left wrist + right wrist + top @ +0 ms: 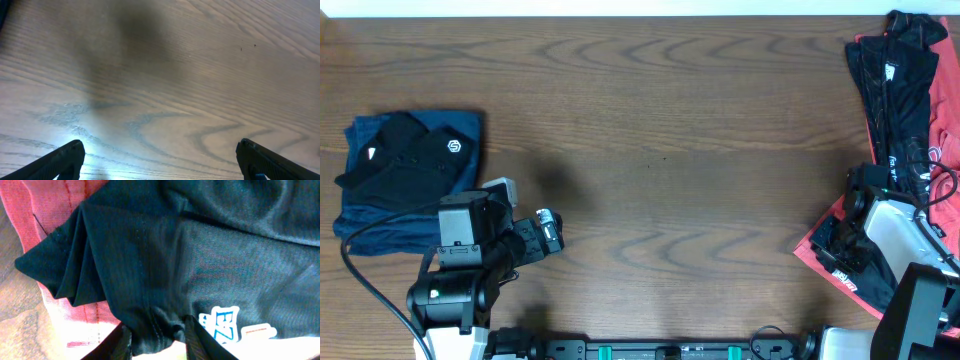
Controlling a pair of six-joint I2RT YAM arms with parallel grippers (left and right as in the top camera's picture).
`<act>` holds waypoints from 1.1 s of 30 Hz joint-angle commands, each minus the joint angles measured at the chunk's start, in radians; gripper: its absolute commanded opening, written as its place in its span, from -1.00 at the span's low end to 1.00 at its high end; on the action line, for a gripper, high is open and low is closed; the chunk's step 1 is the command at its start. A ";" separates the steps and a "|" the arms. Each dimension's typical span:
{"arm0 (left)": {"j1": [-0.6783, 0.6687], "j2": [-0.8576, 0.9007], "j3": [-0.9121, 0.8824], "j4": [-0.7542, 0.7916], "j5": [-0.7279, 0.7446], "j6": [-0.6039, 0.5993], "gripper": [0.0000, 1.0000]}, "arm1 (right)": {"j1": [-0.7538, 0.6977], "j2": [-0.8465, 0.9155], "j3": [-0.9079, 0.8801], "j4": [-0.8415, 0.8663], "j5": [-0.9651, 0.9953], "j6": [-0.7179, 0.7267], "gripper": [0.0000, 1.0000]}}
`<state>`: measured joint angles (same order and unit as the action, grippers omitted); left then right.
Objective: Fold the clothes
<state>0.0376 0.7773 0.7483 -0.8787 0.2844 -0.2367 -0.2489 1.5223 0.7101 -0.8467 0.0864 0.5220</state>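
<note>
Brown wood makes up the table (670,120), and it has wavy lines in it. At the far right edge lies a black shirt (900,80), all bunched up and long. It rests on top of a red shirt (825,240) that sticks out under it.

The right gripper (156,340) is down at the near end of those two shirts. Its two fingers (196,340) are pinching a fold of the black shirt, and the cloth puckers between them. A white and blue logo (220,325) shows on the black cloth just beside the fingers. The red shirt peeks out on the left side of the right wrist view.

Far over on the left side of the table sits a folded pile (405,165) of blue and black clothes. The left gripper (159,152) is near that pile but not touching it. Its fingers are spread wide apart, with only bare wood below them. It holds nothing.
</note>
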 commanded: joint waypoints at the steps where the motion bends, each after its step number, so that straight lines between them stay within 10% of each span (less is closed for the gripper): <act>1: -0.002 -0.001 0.023 0.000 -0.008 -0.005 0.96 | 0.009 -0.011 -0.009 0.000 0.014 0.008 -0.46; 12: -0.002 -0.001 0.023 0.000 -0.008 -0.005 0.96 | 0.009 -0.031 0.017 -0.014 0.011 0.000 -0.97; 25: -0.002 -0.001 0.023 0.000 -0.008 -0.005 0.96 | 0.038 -0.202 0.313 -0.076 -0.443 -0.372 -0.98; 33: -0.002 -0.001 0.022 0.001 -0.008 -0.005 0.96 | 0.320 -0.220 0.530 -0.026 -0.626 -0.511 -0.98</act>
<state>0.0376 0.7773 0.7486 -0.8787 0.2821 -0.2367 -0.0399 1.3045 1.2175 -0.8871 -0.4477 0.0940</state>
